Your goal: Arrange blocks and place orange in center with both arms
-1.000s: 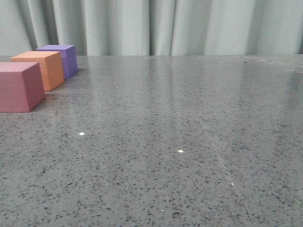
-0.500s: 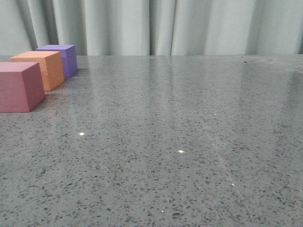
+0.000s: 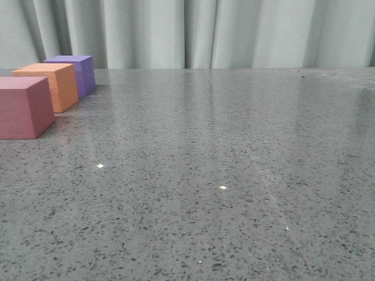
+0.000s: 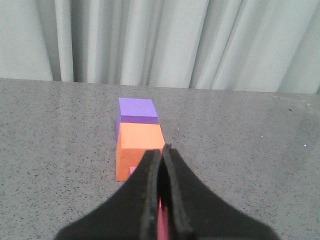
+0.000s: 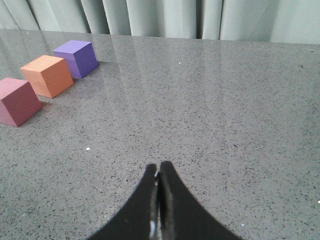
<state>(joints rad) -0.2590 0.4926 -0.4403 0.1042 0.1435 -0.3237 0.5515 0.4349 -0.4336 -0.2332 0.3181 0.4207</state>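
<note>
In the front view, the pink-red cube [image 3: 23,107] sits at about nine o'clock on the grey speckled table [image 3: 222,175]. The orange cube [image 3: 48,85] is just behind it toward ten o'clock, and the purple cube [image 3: 75,73] is farthest back. The three form a close row with orange already in the middle.

The left gripper [image 4: 162,152] hangs over the pink-red cube with its fingers pressed together and nothing between them. A careless drop or sideways swing from there could nudge that cube and skew the line.

The right gripper [image 5: 158,172] is likewise closed and empty, well apart from the blocks toward three o'clock. It poses little risk unless it sweeps across the table toward the row.
</note>
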